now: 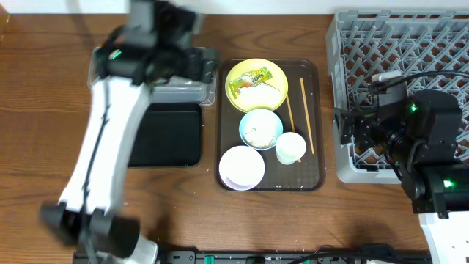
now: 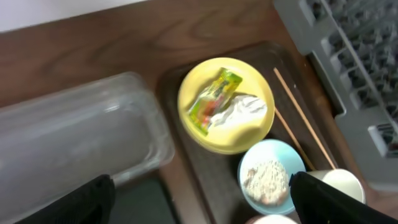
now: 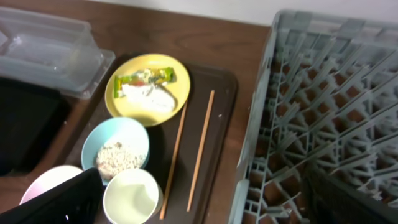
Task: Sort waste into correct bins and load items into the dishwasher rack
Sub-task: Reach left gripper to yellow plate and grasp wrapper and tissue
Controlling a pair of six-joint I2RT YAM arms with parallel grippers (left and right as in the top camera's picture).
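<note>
A yellow plate [image 1: 256, 84] on the brown serving tray holds the green-and-yellow wrapper [image 1: 249, 79] and crumpled white paper [image 1: 268, 92]. A light blue bowl [image 1: 261, 128] holds rice scraps [image 2: 265, 181]. Beside it stand a white cup [image 1: 291, 147] and a white bowl [image 1: 242, 167]. Two chopsticks [image 1: 307, 114] lie on the tray's right side. The clear tub [image 1: 183, 89] and black tray [image 1: 172, 136] sit left of the serving tray. The grey rack [image 1: 396, 44] is at the right. My left gripper [image 2: 202, 208] is open and empty above the tub's right end. My right gripper [image 3: 202, 205] is open and empty over the rack's left edge.
The brown serving tray [image 1: 319, 177] lies mid-table between the bins and the rack. My left arm [image 1: 102, 147] stretches across the table's left side, partly over the black tray. The right arm's body [image 1: 425, 139] covers the rack's near part.
</note>
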